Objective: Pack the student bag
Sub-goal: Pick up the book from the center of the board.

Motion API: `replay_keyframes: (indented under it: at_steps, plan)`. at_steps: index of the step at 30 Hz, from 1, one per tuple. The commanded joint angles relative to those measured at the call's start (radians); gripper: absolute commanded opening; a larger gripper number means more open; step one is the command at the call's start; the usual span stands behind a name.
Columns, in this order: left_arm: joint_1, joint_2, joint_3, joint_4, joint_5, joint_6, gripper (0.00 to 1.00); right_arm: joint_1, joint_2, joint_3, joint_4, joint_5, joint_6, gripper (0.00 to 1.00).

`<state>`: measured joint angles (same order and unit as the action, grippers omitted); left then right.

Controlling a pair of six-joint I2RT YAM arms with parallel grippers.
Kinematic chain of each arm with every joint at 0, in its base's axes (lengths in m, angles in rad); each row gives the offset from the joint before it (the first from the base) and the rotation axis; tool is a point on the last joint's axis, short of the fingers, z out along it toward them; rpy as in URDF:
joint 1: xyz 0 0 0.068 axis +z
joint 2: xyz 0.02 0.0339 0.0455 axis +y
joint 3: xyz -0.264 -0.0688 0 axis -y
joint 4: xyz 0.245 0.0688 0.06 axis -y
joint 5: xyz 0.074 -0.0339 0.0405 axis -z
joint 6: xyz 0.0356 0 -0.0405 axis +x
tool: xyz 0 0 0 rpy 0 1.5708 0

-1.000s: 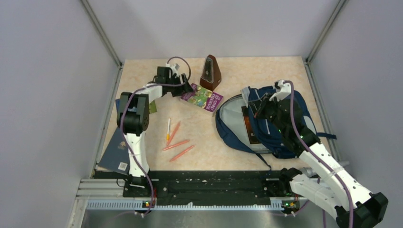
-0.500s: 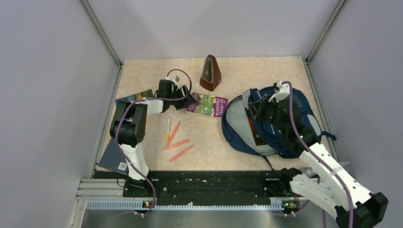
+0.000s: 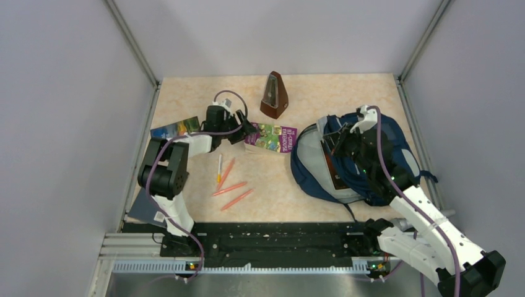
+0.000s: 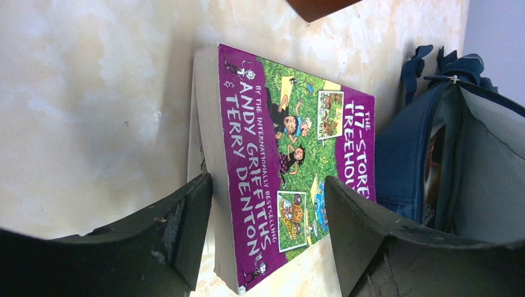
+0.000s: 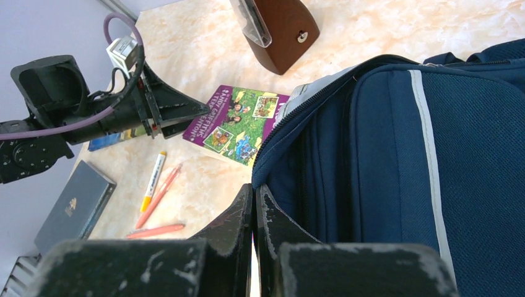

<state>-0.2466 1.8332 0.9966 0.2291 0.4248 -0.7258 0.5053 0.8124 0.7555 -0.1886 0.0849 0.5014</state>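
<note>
Left hand point(image 4: 267, 204) straddles the purple book point(image 4: 291, 154), jaws wide, not yet pinching. The book's length points right toward the bag point(image 5: 396, 154), just beyond it, mouth open. Right hand point(image 5: 254, 204) sits closed at the bag's rim, so left is nearer the book

place: robot lab cell | evidence: plain grey walls point(image 3: 62, 124), aluminium rail point(image 3: 247, 267), beige tabletop point(image 3: 334, 93)

The left arm point(image 3: 168, 174) covers part of the dark blue book point(image 3: 140, 208) at the table's point(image 3: 322, 93) near-left corner; both wrist views crop the metronome point(image 4: 319, 6).
</note>
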Motion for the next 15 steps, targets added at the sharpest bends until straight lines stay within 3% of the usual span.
replay_keyframes:
  at_steps: [1,8,15]
  plan:
    - [-0.029,-0.068,-0.02,0.066,0.061,-0.043,0.7,-0.007,-0.011,0.044,0.117,-0.016,0.018,0.0]
    - [-0.029,-0.092,-0.151,0.361,0.086,-0.252,0.66,-0.007,-0.013,0.044,0.115,-0.013,0.019,0.0]
    - [-0.034,-0.013,-0.184,0.576,0.136,-0.391,0.63,-0.007,-0.016,0.045,0.11,-0.013,0.02,0.0]
